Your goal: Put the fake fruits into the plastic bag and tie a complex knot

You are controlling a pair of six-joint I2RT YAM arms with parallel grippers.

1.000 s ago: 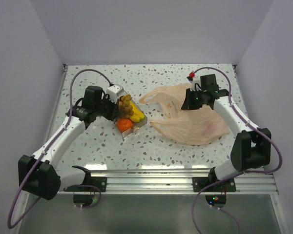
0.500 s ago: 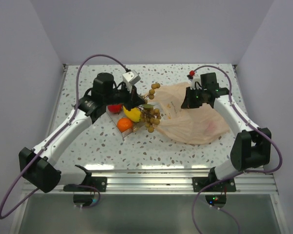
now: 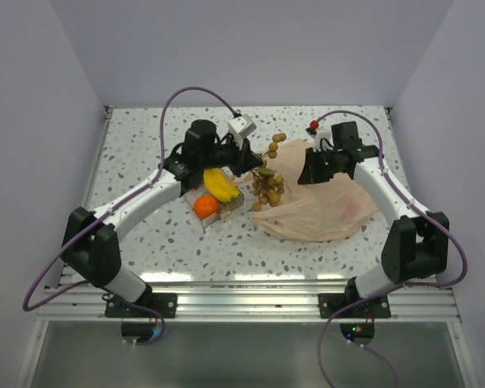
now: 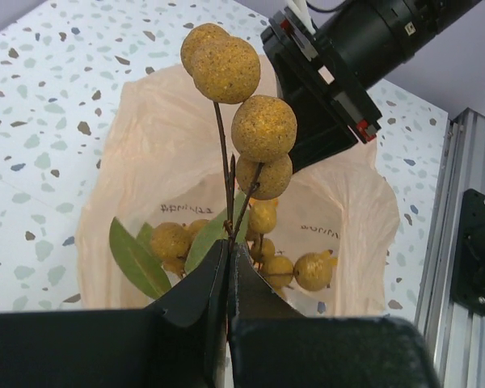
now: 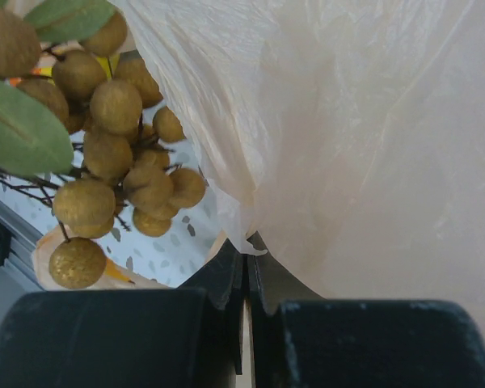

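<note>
Our left claw [image 4: 229, 257], pinching the grape cluster [image 4: 263, 129] by its stem, has carried it right from the tray [image 3: 214, 221], where banana [image 3: 219, 184] and orange [image 3: 207, 206] wait, to the plastic bag [image 3: 331, 212]. Our right claw [image 5: 246, 267], pinching the rim, holds it open.

1. The left arm [image 3: 145, 198] stretches diagonally forward and inward from its base, with the wrist turned toward the other arm.
2. The left hand [image 4: 229, 263] has its jaws pressed together on the thin stem of the grape cluster [image 4: 263, 129], which sticks out past the fingertips.
3. The right arm [image 3: 388, 194] rises from its base, bends at the elbow and reaches inward.
4. The right hand [image 5: 246, 263] has its jaws closed, pinching an edge of the plastic bag [image 5: 347, 145] right at the fingertips.
5. The two hands face each other, near but apart.
</note>
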